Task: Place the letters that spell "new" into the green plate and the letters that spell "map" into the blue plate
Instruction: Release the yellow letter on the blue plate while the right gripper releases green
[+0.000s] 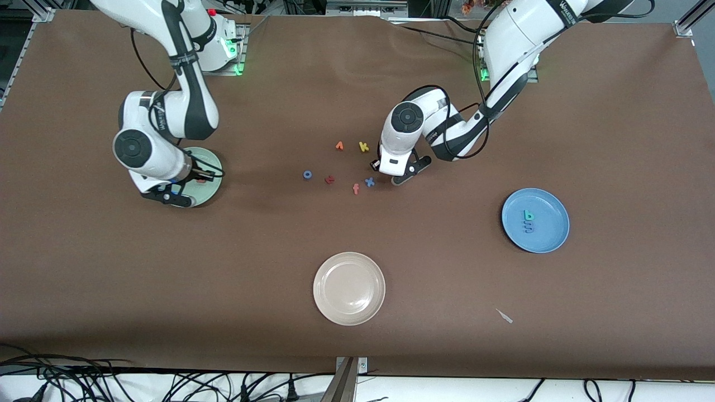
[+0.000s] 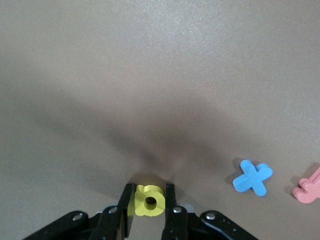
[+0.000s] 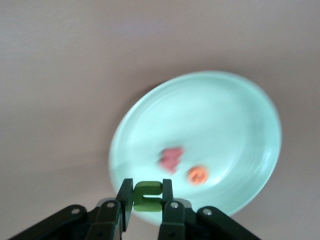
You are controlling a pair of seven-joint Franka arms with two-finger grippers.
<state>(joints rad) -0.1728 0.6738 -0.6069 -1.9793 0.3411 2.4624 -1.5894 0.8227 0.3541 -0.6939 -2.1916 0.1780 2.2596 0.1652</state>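
My left gripper [image 2: 150, 192] is shut on the yellow a [image 2: 149, 201], low at the table beside the blue x [image 2: 252, 177]; in the front view this gripper [image 1: 391, 174] hides the letter. Over the green plate [image 3: 235, 115] my right gripper [image 3: 148, 187] is shut on the olive-green n [image 3: 147, 196]. The pinkish-red w [image 3: 171, 159] and the orange e [image 3: 197, 175] lie in that plate [image 1: 209, 192]. The blue plate [image 1: 550, 234], toward the left arm's end, holds the teal p [image 1: 528, 215] and the blue m [image 1: 528, 227].
Loose letters lie mid-table: an orange one [image 1: 339, 146], yellow k [image 1: 363, 147], blue o [image 1: 307, 175], a dark red one [image 1: 329, 180], salmon f [image 1: 356, 189], blue x [image 1: 369, 181]. A cream plate [image 1: 321, 290] sits nearer the front camera. A small pale scrap [image 1: 504, 316] lies near it.
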